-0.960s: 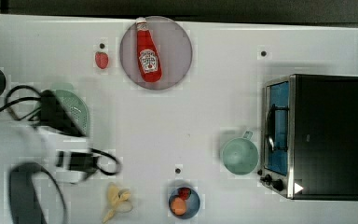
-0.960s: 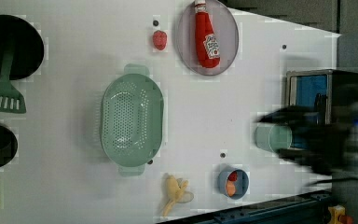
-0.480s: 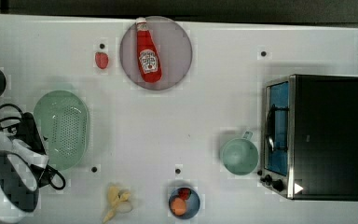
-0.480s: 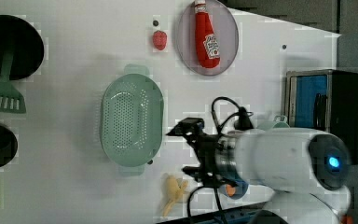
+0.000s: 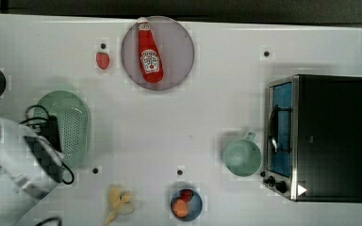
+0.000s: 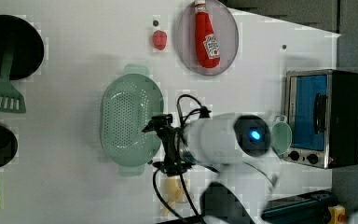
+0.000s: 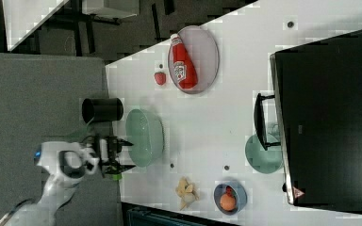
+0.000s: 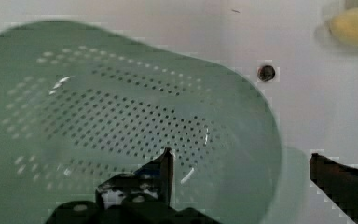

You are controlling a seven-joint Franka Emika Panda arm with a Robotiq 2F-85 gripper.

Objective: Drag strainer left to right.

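Fingers (image 8: pixel 167 169): standing spread apart, one hanging above the strainer (image 8: pixel 121 121), the other outside its rim, gripping nothing. Strainer: lying at the top view's left on the white table (image 5: pixel 226 94), beneath the arm (image 6: pixel 214 139). Mug (image 5: pixel 241 156): sitting well apart, just beside the toaster oven (image 5: pixel 318 136).
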